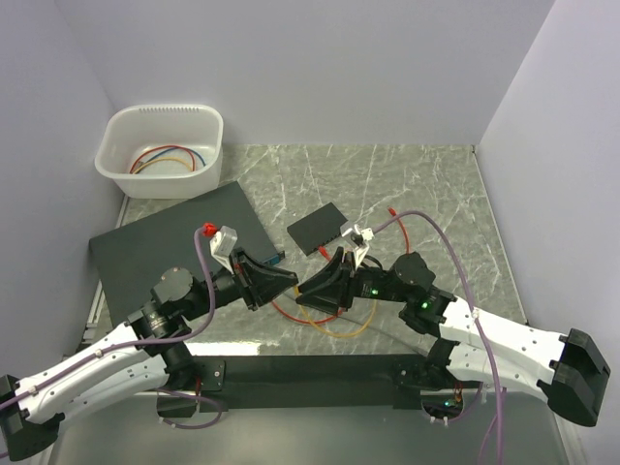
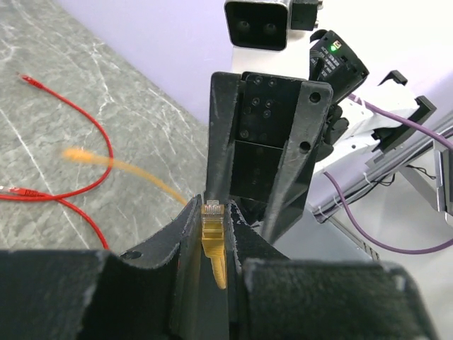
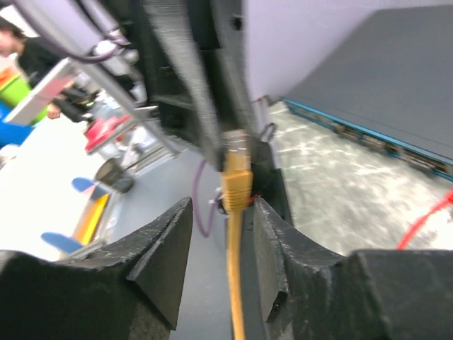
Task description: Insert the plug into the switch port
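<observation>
My left gripper (image 1: 289, 280) (image 2: 214, 212) is shut on an orange-yellow plug (image 2: 212, 230), which points up between its fingers. My right gripper (image 1: 306, 290) (image 3: 223, 212) faces it tip to tip. Its jaws stand open around the same orange-yellow plug (image 3: 236, 185) and its cable, with a gap on the left side. A red plug (image 2: 28, 79) (image 1: 390, 210) lies loose on the marble table, ending a thin red cable (image 2: 99, 134). The black switch (image 1: 165, 254) lies at the left. Its teal front face with the row of ports (image 3: 375, 139) shows in the right wrist view.
A small black box (image 1: 323, 229) lies just behind the grippers. A white tub (image 1: 160, 145) holding coiled cables stands at the back left. Red and orange-yellow cable loops (image 1: 334, 327) lie under the grippers. A purple hose (image 1: 455, 262) arcs over the right arm.
</observation>
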You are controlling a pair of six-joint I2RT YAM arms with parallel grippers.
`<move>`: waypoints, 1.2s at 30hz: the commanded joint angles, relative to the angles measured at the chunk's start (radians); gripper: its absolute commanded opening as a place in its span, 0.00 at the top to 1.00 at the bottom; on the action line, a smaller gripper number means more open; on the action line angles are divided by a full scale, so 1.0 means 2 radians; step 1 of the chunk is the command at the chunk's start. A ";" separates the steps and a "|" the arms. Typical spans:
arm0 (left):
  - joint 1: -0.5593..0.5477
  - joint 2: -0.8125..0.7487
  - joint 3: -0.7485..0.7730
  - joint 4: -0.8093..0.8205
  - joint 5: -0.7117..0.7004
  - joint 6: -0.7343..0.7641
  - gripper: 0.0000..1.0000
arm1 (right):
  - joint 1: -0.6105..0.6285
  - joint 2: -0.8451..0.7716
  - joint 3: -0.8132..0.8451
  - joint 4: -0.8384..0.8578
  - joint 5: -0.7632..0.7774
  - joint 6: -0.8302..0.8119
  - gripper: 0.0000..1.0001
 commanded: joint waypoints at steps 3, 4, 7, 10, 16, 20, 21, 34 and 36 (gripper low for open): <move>-0.002 -0.002 -0.004 0.051 0.024 0.001 0.99 | -0.005 0.001 -0.001 0.076 -0.051 0.027 0.58; -0.002 -0.001 -0.005 0.054 0.025 0.001 0.99 | -0.004 0.004 0.000 0.075 -0.051 0.027 0.61; -0.002 0.003 -0.007 0.064 0.026 -0.002 0.99 | -0.004 0.010 -0.002 0.074 -0.048 0.026 0.64; -0.002 0.007 -0.009 0.075 0.032 -0.003 0.99 | -0.005 0.013 -0.005 0.077 -0.045 0.028 0.66; -0.002 0.018 -0.012 0.086 0.036 -0.005 0.99 | -0.004 0.013 -0.003 0.076 -0.040 0.028 0.81; -0.002 0.022 -0.020 0.088 0.026 -0.008 0.99 | -0.007 0.005 -0.005 0.070 -0.027 0.025 0.98; -0.002 0.023 -0.020 0.085 0.023 -0.009 0.98 | -0.008 0.002 -0.005 0.061 -0.018 0.022 1.00; -0.001 0.105 0.007 -0.002 -0.145 0.002 0.15 | -0.089 -0.057 0.013 -0.234 0.225 -0.036 1.00; 0.008 0.130 0.017 0.002 -0.168 0.007 0.13 | -0.099 -0.044 0.025 -0.292 0.295 -0.042 1.00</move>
